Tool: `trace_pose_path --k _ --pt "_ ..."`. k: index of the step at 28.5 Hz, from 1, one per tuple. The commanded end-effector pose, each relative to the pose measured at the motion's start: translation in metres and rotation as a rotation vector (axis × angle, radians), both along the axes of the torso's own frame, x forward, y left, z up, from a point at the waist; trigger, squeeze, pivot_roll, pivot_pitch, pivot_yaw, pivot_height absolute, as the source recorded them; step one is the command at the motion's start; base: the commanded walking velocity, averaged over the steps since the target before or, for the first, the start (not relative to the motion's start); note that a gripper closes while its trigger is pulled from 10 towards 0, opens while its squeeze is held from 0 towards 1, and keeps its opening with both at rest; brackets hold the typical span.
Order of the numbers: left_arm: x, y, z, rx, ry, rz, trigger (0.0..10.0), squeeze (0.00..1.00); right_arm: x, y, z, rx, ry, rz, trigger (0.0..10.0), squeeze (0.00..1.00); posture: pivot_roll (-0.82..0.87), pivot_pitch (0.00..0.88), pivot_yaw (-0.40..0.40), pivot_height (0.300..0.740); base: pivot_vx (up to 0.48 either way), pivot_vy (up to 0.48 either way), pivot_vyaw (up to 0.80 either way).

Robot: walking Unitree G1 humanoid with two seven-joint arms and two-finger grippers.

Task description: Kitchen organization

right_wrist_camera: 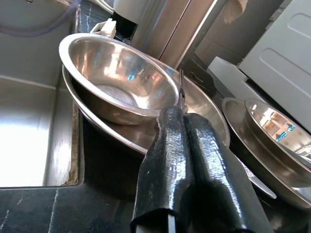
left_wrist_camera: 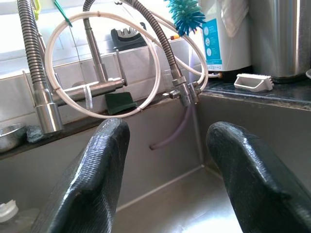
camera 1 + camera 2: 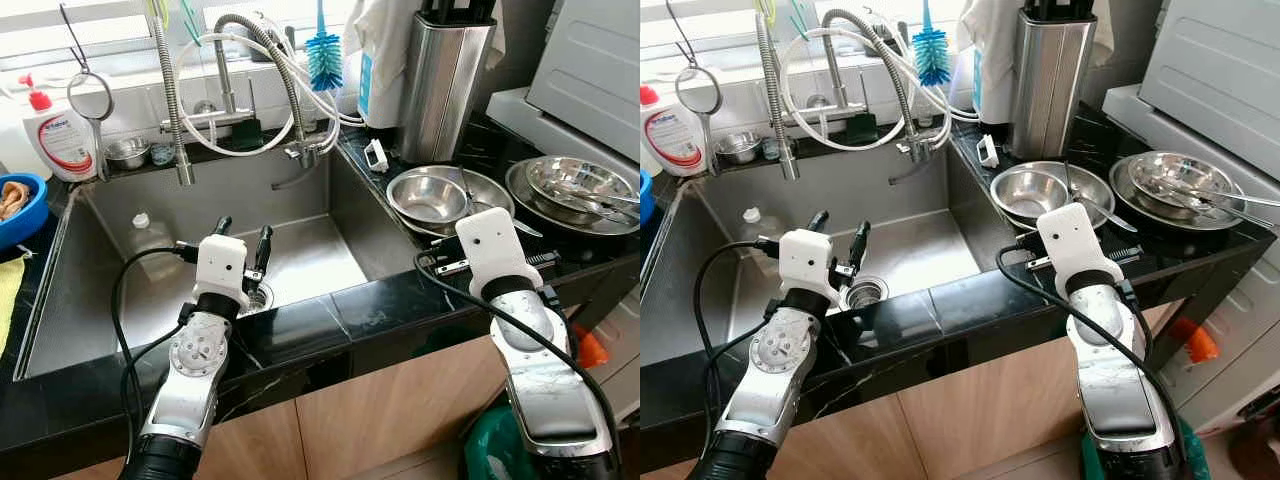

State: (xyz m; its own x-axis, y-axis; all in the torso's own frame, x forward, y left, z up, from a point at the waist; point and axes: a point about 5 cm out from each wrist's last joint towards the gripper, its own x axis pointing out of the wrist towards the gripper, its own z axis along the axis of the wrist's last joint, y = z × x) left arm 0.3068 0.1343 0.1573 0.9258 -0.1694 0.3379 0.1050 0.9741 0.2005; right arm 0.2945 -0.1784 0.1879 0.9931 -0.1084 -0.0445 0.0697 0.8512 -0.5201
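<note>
Our left claw [image 3: 243, 242] hangs wide open and empty over the sink [image 3: 300, 262]; the right claw [image 1: 187, 126] is pinched shut on a thin utensil, just short of the bowl [image 1: 118, 77]. We'd open those fingers before reaching for its rim

We see a blue bottle brush [image 3: 324, 58] at the counter's back edge, a soap bottle [image 3: 60, 135] at its back left corner, a blue bowl [image 3: 20, 207] on its left edge.
</note>
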Motion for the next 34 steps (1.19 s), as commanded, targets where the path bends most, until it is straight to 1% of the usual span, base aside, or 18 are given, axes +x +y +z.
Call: trace_pose_path --k 1,3,5,11,16,22,25,29,30,31,32,33,34 --pt "-0.001 0.001 -0.004 0.009 0.017 0.009 10.0 0.0 0.0 0.007 0.0 -0.011 0.006 0.049 10.0 0.0 -0.12 0.0 0.038 0.74 0.0 0.0 0.0" --pt "-0.001 0.001 -0.004 0.009 0.017 0.008 10.0 0.0 0.001 0.016 0.001 -0.084 -0.003 0.131 10.0 0.0 -0.12 0.0 0.038 0.74 0.0 0.0 0.0" --pt "-0.001 0.001 -0.004 0.008 0.017 0.009 10.0 0.0 0.0 0.018 0.0 -0.113 0.003 0.153 10.0 0.0 -0.12 0.0 0.038 0.74 0.0 0.0 0.0" --pt "-0.001 -0.001 -0.004 0.008 0.014 0.007 10.0 0.0 -0.003 0.027 -0.01 -0.105 0.061 0.228 10.0 0.0 -0.12 0.0 0.036 0.74 0.0 0.0 0.0" --pt "-0.001 -0.001 -0.004 0.008 0.015 0.005 10.0 0.0 -0.005 0.027 -0.014 -0.135 0.079 0.25 10.0 0.0 -0.12 0.0 0.036 0.74 0.0 0.0 0.0" --pt "-0.002 -0.002 -0.004 0.005 0.015 0.005 10.0 0.0 -0.004 0.022 -0.014 -0.142 0.082 0.23 10.0 0.0 -0.12 0.0 0.033 0.74 0.0 0.0 0.0" --pt "-0.002 -0.001 -0.004 0.004 0.014 0.008 10.0 0.0 -0.003 0.021 -0.008 -0.142 0.049 0.216 10.0 0.0 -0.12 0.0 0.032 0.74 0.0 0.0 0.0" --pt "-0.002 0.0 -0.004 0.005 0.014 0.012 10.0 0.0 -0.001 0.024 0.004 -0.12 -0.019 0.227 10.0 0.0 -0.12 0.0 0.034 0.74 0.0 0.0 0.0" --pt "-0.002 0.0 -0.004 0.005 0.014 0.012 10.0 0.0 -0.001 0.025 0.007 -0.117 -0.034 0.231 10.0 0.66 -0.12 0.0 0.034 0.74 0.0 0.0 0.0" --pt "-0.002 0.0 -0.004 0.005 0.014 0.011 10.0 0.0 -0.001 0.029 0.01 -0.116 -0.049 0.264 10.0 1.0 -0.13 0.0 0.036 0.74 0.0 0.0 0.0" --pt "-0.002 0.0 -0.004 0.005 0.014 0.011 10.0 0.0 -0.001 0.03 0.011 -0.119 -0.054 0.277 10.0 1.0 -0.13 0.0 0.036 0.74 0.0 0.0 0.0" --pt "-0.002 0.0 -0.004 0.005 0.014 0.011 10.0 0.0 -0.001 0.032 0.013 -0.155 -0.066 0.298 10.0 1.0 -0.13 0.0 0.036 0.74 0.0 0.0 0.0" --pt "-0.002 -0.001 -0.004 0.006 0.015 0.009 10.0 0.0 -0.003 0.035 0.015 -0.251 -0.079 0.35 10.0 1.0 -0.13 0.0 0.036 0.74 0.0 0.0 0.0"
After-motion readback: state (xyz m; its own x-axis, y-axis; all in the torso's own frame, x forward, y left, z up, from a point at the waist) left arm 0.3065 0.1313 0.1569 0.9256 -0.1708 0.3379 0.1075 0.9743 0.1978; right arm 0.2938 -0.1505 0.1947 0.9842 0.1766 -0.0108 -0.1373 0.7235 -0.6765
